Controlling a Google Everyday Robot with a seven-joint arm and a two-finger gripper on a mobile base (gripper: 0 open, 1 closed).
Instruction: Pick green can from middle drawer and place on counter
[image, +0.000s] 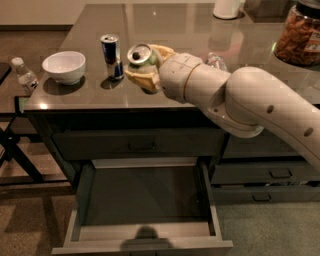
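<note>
My gripper (143, 64) is shut on the green can (140, 55), whose silver top with pull tab faces the camera; the can is tilted. It is over the front part of the glossy grey-brown counter (165, 35), just right of a slim blue-and-silver can (111, 56). I cannot tell whether the green can touches the counter. The middle drawer (145, 200) is pulled wide open below, and its grey floor is bare. My white arm (250, 107) comes in from the right and hides part of the counter.
A white bowl (64, 66) sits at the counter's left. A small water bottle (25, 76) stands at the far left. A crumpled plastic bottle (216, 61) shows behind my arm. A jar of snacks (298, 35) is at the far right and a white container (228, 8) at the back.
</note>
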